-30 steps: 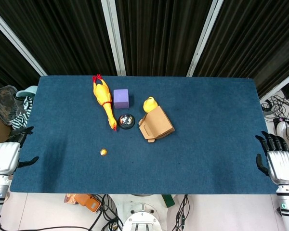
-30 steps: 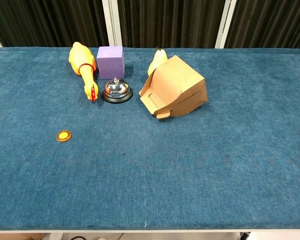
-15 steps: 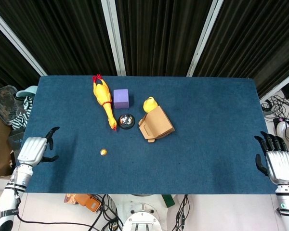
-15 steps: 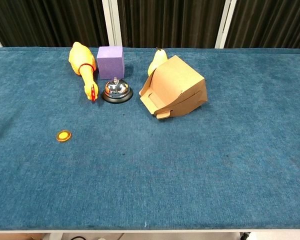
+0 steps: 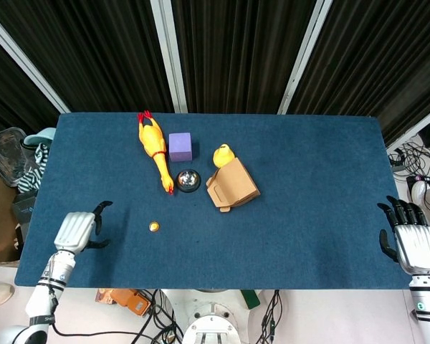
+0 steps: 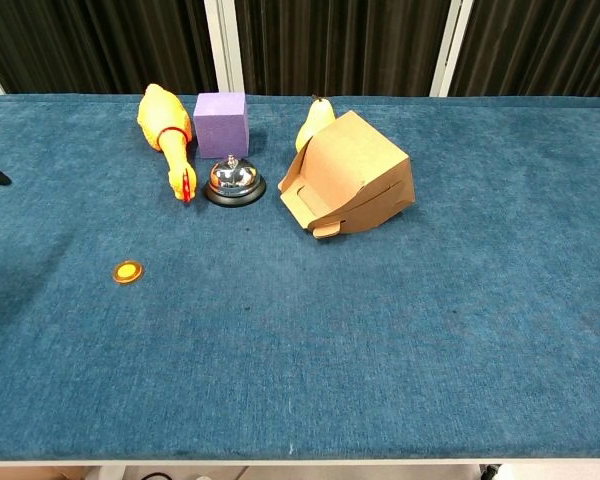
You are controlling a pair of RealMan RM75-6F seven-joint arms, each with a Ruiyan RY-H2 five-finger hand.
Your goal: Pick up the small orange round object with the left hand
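Both hands show whole only in head view.

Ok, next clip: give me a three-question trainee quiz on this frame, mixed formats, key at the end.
1. True or false: the left hand already holds the orange disc.
2. Which object stands directly beside the rubber chicken's head? A) purple cube B) silver bell C) cardboard box
3. Fill in: the yellow pear-shaped toy sits just behind the ____.

Key: 1 false; 2 B; 3 cardboard box.
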